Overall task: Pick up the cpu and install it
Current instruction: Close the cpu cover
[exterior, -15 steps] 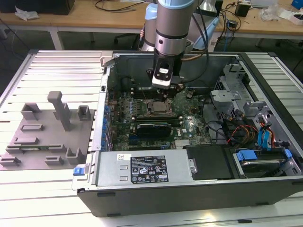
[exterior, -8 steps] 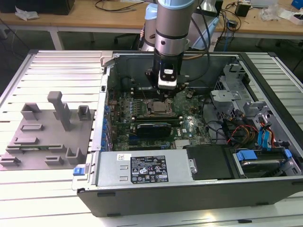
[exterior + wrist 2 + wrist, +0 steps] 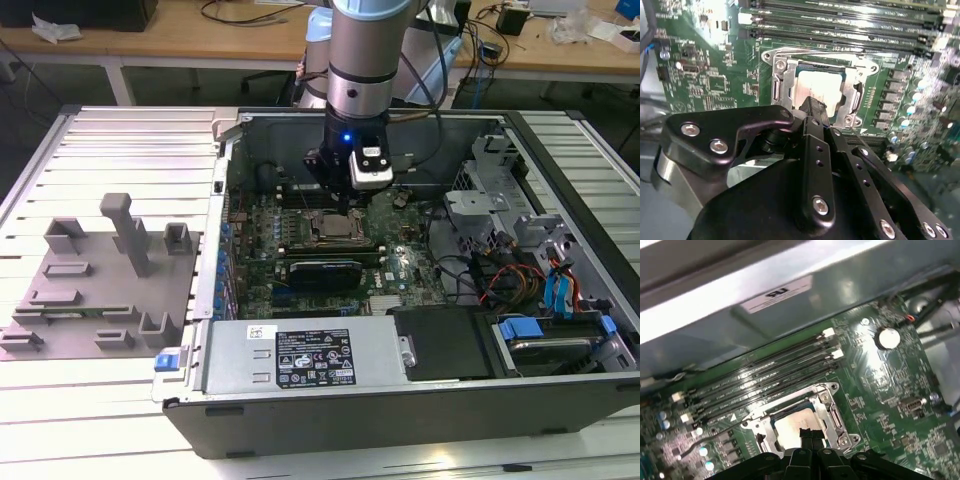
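The cpu [image 3: 331, 233] lies flat in the metal socket frame [image 3: 312, 225] on the green motherboard [image 3: 400, 270] inside the open computer case. Its silver top shows in both wrist views [image 3: 816, 84] [image 3: 790, 424], framed by the socket's bright bracket [image 3: 781, 80] [image 3: 832, 407]. My gripper [image 3: 345, 207] hangs straight over the socket, a little above the chip. Its two black fingers are pressed together, with nothing between them, and their tips [image 3: 813, 106] [image 3: 810, 433] cover one edge of the cpu.
A grey fixture plate [image 3: 100, 290] with upright blocks lies at the exterior view's left. The case wall [image 3: 225, 190], power supply [image 3: 300, 355], drive cage [image 3: 480, 200] and cables [image 3: 500, 280] ring the board. Memory slots [image 3: 765, 375] run beside the socket.
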You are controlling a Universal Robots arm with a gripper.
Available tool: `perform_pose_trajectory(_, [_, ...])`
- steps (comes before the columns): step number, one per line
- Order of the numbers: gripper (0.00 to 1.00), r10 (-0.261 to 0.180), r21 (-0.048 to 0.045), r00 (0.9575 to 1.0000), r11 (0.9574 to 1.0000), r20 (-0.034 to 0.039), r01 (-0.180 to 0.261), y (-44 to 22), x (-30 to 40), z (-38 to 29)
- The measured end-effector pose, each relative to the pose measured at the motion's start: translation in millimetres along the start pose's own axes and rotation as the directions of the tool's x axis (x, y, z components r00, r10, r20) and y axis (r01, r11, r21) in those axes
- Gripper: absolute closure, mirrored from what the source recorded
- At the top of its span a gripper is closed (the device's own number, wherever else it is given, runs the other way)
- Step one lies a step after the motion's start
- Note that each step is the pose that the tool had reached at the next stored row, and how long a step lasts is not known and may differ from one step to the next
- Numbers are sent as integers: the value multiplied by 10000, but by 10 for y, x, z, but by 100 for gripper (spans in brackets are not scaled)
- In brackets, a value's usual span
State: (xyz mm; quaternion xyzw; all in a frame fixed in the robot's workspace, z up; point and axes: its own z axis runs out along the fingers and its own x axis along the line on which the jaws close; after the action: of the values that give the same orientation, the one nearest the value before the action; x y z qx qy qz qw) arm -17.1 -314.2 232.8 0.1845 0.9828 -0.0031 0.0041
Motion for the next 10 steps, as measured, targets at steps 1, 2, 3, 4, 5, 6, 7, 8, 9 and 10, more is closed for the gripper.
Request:
perform_pose_trajectory(1, [89, -187, -2, 9998, 9998, 1, 187, 0, 0, 0])
perform_pose_trajectory(2, [89, -604, -5, 9982, 9982, 3, 604, 0, 0, 0])
perform_pose_trajectory(3, [89, -779, -7, 9970, 9970, 4, 780, 0, 0, 1])
perform_pose_trajectory(4, [89, -947, -9, 9955, 9955, 5, 947, 0, 0, 1])
perform_pose_trajectory(5, [89, -1332, -13, 9911, 9911, 7, 1332, 0, 0, 1])
perform_pose_trajectory(6, [89, -1661, -15, 9861, 9861, 9, 1661, 0, 0, 2])
perform_pose_trajectory(7, [89, -1961, -18, 9806, 9806, 10, 1961, 0, 0, 2])
perform_pose_trajectory(8, [89, -2232, -20, 9748, 9748, 12, 2232, 0, 0, 3])
perform_pose_trajectory(9, [89, -2375, -18, 9714, 9714, 14, 2375, 0, 0, 3])
perform_pose_trajectory(10, [89, -2411, -17, 9705, 9705, 14, 2411, 0, 0, 3])
